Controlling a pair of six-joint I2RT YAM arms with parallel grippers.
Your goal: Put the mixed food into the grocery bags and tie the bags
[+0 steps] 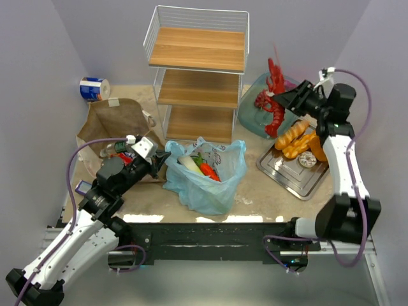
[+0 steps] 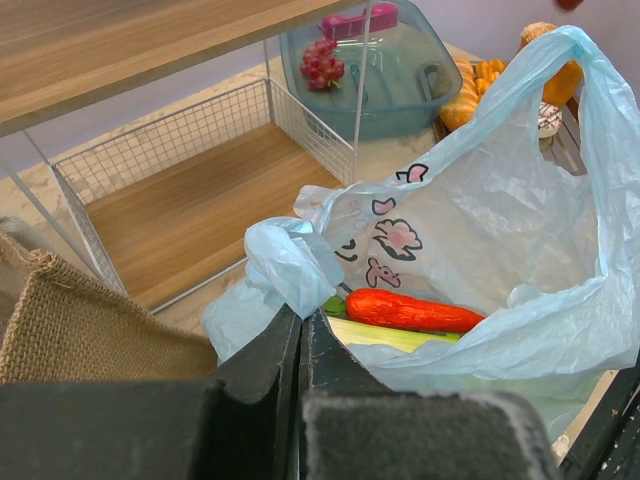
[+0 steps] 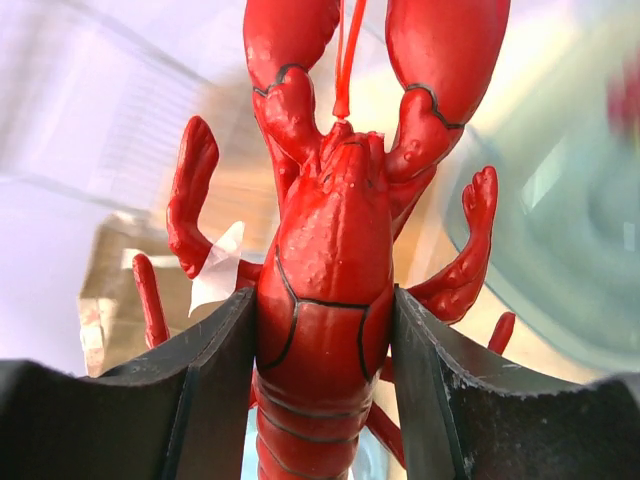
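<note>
Some food [image 2: 410,312] lies in the light-blue plastic bag [image 1: 210,188], its rim pinched in my closed left gripper [image 2: 300,335]; my right gripper [image 3: 325,335] clamps the red lobster [image 3: 325,250] over the teal dish [image 1: 252,118], breads [image 1: 296,137] unpacked, nothing tied.

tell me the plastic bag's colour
The plastic bag is light blue with small printed figures; best in the left wrist view.

Your table [image 1: 261,191]: rack [image 1: 197,70] far-centre, paper bag [image 1: 111,121] left edge, roll [image 1: 94,88] far-left corner, plastic bag [image 1: 204,185] near-centre, tray [image 1: 293,177] right edge, dish [image 1: 254,120] behind.
</note>
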